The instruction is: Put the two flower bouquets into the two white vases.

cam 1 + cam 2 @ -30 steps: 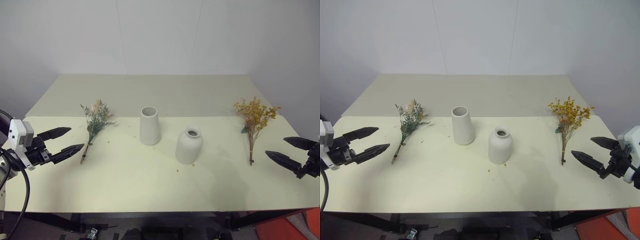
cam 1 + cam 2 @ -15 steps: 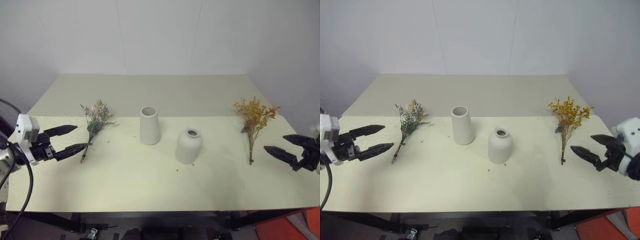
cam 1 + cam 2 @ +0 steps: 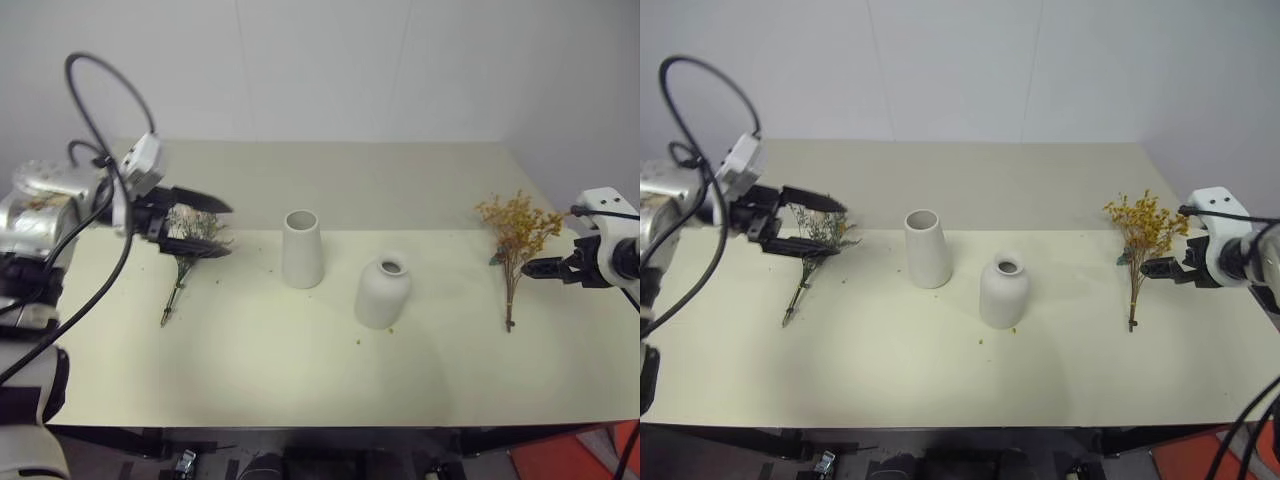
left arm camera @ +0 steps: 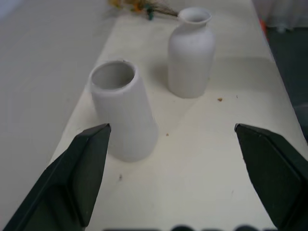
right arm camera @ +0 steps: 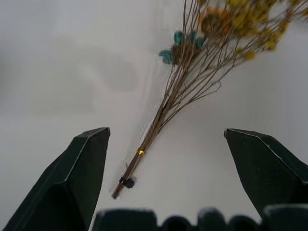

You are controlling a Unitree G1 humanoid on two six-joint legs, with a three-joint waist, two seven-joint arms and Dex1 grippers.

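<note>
**Both bouquets lying flat on the table, vases standing between them**

So the yellow-orange bouquet is lying on the pale table over on the right side, bushy head pointing toward the back wall, thin stems trailing toward the front edge. In the right wrist view there's a little teal bit tucked in where the stems are fanning out, and a dark tie near the stem ends.

The grey-green bouquet is lying on the left side, same way round. Its head is sitting partly behind the left gripper, so I can't really make out the details up there.

In the middle, the taller vase is standing upright with its wide mouth showing, and the shorter vase with the narrow neck is standing just beside it, nearer the front and to the right.

The left gripper is hovering over the grey-green head with fingers spread wide, gripping nothing. The right gripper is hanging above the yellow bunch's stems, fingers also wide apart, empty.
</note>
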